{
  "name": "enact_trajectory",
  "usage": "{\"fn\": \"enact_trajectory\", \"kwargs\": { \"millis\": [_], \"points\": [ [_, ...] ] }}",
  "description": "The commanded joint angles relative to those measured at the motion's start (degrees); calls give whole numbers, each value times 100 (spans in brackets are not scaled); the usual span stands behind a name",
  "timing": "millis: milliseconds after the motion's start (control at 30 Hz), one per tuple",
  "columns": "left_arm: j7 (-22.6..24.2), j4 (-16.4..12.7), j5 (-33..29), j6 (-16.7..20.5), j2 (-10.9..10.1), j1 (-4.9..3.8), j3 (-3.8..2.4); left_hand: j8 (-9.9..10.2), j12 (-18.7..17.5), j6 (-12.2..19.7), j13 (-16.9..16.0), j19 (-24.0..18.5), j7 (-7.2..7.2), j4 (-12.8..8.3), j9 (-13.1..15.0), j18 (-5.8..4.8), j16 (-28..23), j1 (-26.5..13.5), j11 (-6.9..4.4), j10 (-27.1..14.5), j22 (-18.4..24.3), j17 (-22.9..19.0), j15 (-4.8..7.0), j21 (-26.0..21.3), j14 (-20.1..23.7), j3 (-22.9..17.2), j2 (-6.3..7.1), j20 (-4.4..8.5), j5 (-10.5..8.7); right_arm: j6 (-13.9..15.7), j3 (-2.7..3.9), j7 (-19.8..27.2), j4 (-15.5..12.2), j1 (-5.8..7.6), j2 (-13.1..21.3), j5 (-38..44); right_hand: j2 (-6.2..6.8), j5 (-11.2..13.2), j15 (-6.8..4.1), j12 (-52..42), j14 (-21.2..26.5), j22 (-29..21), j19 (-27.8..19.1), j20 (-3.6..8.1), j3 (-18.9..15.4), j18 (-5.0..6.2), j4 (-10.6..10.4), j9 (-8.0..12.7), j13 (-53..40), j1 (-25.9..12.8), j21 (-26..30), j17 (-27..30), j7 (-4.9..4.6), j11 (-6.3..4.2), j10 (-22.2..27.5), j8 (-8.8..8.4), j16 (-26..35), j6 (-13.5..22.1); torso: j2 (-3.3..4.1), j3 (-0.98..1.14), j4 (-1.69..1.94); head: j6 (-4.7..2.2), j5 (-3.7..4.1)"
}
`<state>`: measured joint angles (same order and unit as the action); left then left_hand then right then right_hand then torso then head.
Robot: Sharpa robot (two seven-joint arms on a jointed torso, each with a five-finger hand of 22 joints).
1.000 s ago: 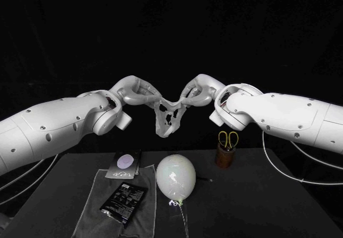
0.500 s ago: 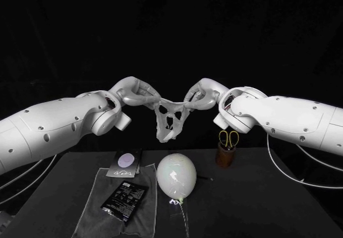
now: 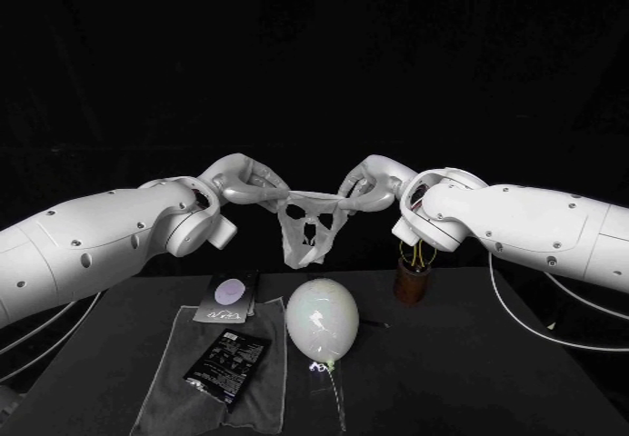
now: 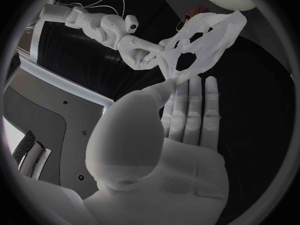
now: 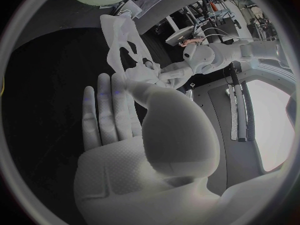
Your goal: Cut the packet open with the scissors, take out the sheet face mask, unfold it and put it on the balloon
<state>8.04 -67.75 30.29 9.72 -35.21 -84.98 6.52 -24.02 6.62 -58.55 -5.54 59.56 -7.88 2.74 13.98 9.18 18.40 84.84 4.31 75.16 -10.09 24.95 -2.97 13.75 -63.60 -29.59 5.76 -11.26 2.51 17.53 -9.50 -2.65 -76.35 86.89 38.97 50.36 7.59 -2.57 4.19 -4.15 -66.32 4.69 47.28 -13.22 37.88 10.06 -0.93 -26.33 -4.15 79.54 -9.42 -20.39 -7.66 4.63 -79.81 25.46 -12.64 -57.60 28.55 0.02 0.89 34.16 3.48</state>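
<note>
With the left hand pinching one upper corner of the sheet face mask and the right hand pinching the other, keep the top edge stretched level between them. Hold both pinches firm against the probable slipping and self-clinging of so thin and damp a sheet. Ease the hands apart slowly to open the remaining folds, judging by the lower part, hanging narrow and bunched beneath the eye holes. Stay high above the balloon, lying on the black table below with its knot toward the robot. Then lower with the eye holes centred over the rounded bulk, not the knot end. Touch down gently, the balloon being light and likely to roll. Leave alone the dark packet on the grey cloth to the left, the small card with a pale oval behind it, and the scissors standing in their brown holder to the right. For height and alignment, trust the head view, with mask, balloon and table together in one look. For the grips, turn to the wrist views. From the left wrist, note the thumb tip pressed to the mask's edge and the other fingers laid straight side by side. From the right wrist, note the same pinch mirrored, plus the opposite hand's hold seen from the front, half hidden behind knuckles in the head view.
</note>
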Motion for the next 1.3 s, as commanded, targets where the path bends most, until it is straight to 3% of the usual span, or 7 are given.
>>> {"fn": "enact_trajectory", "kwargs": {
  "millis": [33,300,600,767,867,1033,1300],
  "points": [
    [-109,5,-62,-49,19,10,9,-37,-29,-27,-7,-17,10,-15,509,58,-37,-4,10,34,-10,7,10,39,-41,-4,-53,28,26,-133,4,-14,19,-6,-9,82,-36,-17,-4,32,-17,6,31,-4,-1,69,26,-80,-3,9,-3,-5,-11,-34,12,9,20,-44,-3,1,-1,-3,-17],
    [-116,42,-49,-40,56,44,35,-35,-33,-28,-8,-23,14,-19,518,58,-40,-22,8,37,-22,9,10,53,-48,-17,-52,30,26,-282,4,42,38,-17,7,50,-37,-17,-4,32,-17,8,36,-3,-2,69,27,-80,-3,7,-6,-5,-11,-33,12,8,20,-44,-3,-4,-3,2,-11],
    [-40,-63,-30,-95,2,52,38,-34,-36,-27,-8,-28,16,-20,525,57,-43,-34,8,37,-29,10,9,61,-50,-25,-53,30,25,-589,4,71,-165,-18,123,125,-38,-17,-3,33,-16,8,39,-3,-4,68,28,-80,-3,5,-7,-5,-12,-33,13,8,21,-43,-2,6,-2,117,-23],
    [24,-359,-82,-93,-157,57,24,-29,-46,-22,-9,-65,18,-31,541,50,-54,-54,7,35,-37,11,10,65,-50,-52,-51,25,26,-594,5,74,-332,-18,225,237,-38,-17,-3,34,-15,9,42,-2,-5,68,29,-80,-2,4,-8,-5,-12,-33,14,7,22,-42,1,-2,-18,182,-5],
    [42,-603,-110,-72,-281,58,9,-29,-46,-22,-9,-65,18,-31,541,50,-54,-54,7,35,-37,11,10,65,-50,-52,-51,25,26,-589,5,77,-481,-16,316,198,-38,-17,-3,34,-15,9,42,-2,-5,68,29,-80,-2,4,-8,-5,-12,-33,14,7,22,-42,-10,-1,1,254,3],
    [39,-965,-222,-65,-478,59,-5,-29,-47,-22,-10,-74,17,-38,547,50,-56,-58,6,38,-42,12,11,69,-52,-60,-50,25,26,-555,3,72,-760,-10,482,180,-38,-17,-3,33,-15,9,44,-2,-6,68,31,-80,-2,4,-8,-5,-12,-33,14,7,22,-42,-25,0,2,396,13],
    [-10,-1588,-402,-77,-864,58,-12,-30,-48,-27,-13,-74,16,-52,559,54,-56,-68,4,47,-55,16,14,87,-63,-70,-45,29,26,-518,1,101,-1390,-4,894,181,-37,-17,-3,33,-16,10,47,-1,-9,67,32,-80,-2,2,-9,-5,-12,-33,14,7,22,-43,-79,13,15,439,35]
  ]
}}
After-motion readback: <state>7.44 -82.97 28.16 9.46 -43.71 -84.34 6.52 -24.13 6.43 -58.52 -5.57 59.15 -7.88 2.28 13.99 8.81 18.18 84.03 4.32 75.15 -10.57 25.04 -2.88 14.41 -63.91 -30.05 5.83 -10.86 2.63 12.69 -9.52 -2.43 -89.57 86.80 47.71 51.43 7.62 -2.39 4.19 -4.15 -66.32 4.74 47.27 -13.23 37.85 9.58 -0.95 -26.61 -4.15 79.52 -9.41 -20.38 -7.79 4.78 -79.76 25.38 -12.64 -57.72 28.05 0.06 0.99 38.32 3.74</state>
